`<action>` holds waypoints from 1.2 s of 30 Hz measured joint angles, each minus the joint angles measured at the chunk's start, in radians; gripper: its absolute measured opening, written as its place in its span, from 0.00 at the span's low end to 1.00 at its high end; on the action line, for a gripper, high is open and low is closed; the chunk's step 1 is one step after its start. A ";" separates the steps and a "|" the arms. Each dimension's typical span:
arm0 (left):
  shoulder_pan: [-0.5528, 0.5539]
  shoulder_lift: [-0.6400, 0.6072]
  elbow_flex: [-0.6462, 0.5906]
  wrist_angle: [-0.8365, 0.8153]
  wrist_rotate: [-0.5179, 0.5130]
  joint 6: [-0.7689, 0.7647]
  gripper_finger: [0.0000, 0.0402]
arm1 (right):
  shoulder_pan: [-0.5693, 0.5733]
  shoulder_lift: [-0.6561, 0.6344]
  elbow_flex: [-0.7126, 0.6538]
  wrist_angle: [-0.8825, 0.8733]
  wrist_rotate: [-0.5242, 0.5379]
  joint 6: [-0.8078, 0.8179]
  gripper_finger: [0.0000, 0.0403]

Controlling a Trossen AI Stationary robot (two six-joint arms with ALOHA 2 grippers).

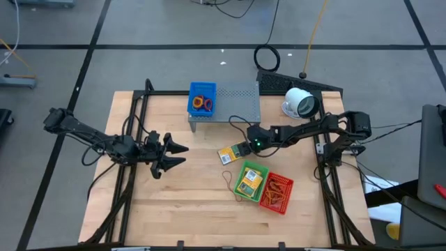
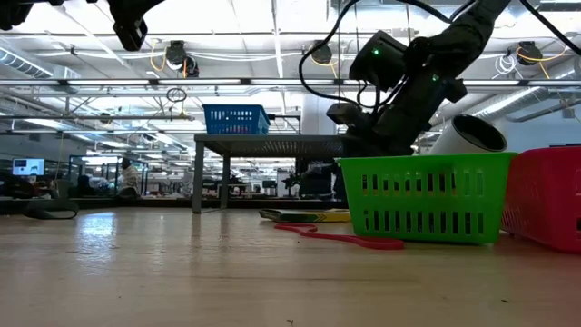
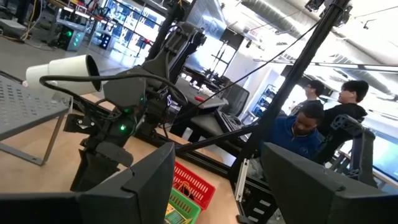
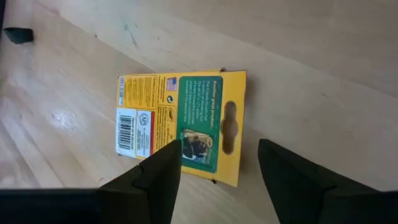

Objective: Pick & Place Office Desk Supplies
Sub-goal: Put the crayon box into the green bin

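Note:
A flat yellow packet with a green label lies face down on the wooden table, left of the green basket; it also shows in the high view. My right gripper slants down over the end with the hang hole. It is open, one finger on each side, and I see no touch. A second yellow packet lies in the green basket. My left gripper waits open over the table's left half, holding nothing.
A red basket with rubber bands stands right of the green one. A loose rubber band lies on the table before the green basket. A blue basket sits on the grey shelf. A white round device stands at the far right.

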 joint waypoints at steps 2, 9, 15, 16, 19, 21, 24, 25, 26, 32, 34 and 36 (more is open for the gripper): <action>0.000 0.000 0.000 0.000 0.000 0.000 0.62 | -0.001 0.005 -0.005 0.019 0.001 0.002 0.50; 0.000 0.000 0.000 0.000 0.000 -0.002 0.62 | 0.001 0.077 -0.005 0.104 -0.024 0.051 0.50; -0.001 0.000 0.000 -0.005 0.003 -0.021 0.62 | 0.007 0.125 -0.005 0.244 -0.061 0.092 0.45; -0.001 0.000 0.000 -0.009 0.003 -0.022 0.62 | 0.008 0.126 -0.005 0.255 -0.065 0.098 0.43; -0.001 0.000 0.000 -0.017 0.003 -0.033 0.62 | 0.009 0.124 -0.005 0.279 -0.071 0.099 0.35; -0.001 0.000 0.000 -0.024 0.003 -0.041 0.62 | 0.008 0.124 -0.005 0.282 -0.069 0.095 0.27; -0.001 0.000 0.000 -0.035 0.003 -0.049 0.62 | 0.008 0.123 -0.005 0.318 -0.076 0.090 0.14; -0.001 0.000 0.000 -0.039 0.002 -0.050 0.62 | 0.008 0.123 -0.005 0.325 -0.076 0.091 0.09; -0.001 0.000 0.000 -0.042 0.002 -0.053 0.62 | 0.008 0.122 -0.005 0.327 -0.077 0.090 0.05; -0.001 0.000 0.000 -0.045 0.002 -0.058 0.62 | 0.008 0.123 -0.005 0.326 -0.077 0.085 0.00; -0.001 0.000 0.000 -0.045 0.002 -0.059 0.62 | 0.008 0.123 -0.005 0.325 -0.079 0.083 0.00; -0.002 0.000 0.000 -0.045 0.002 -0.061 0.62 | 0.008 0.120 -0.005 0.326 -0.080 0.083 0.00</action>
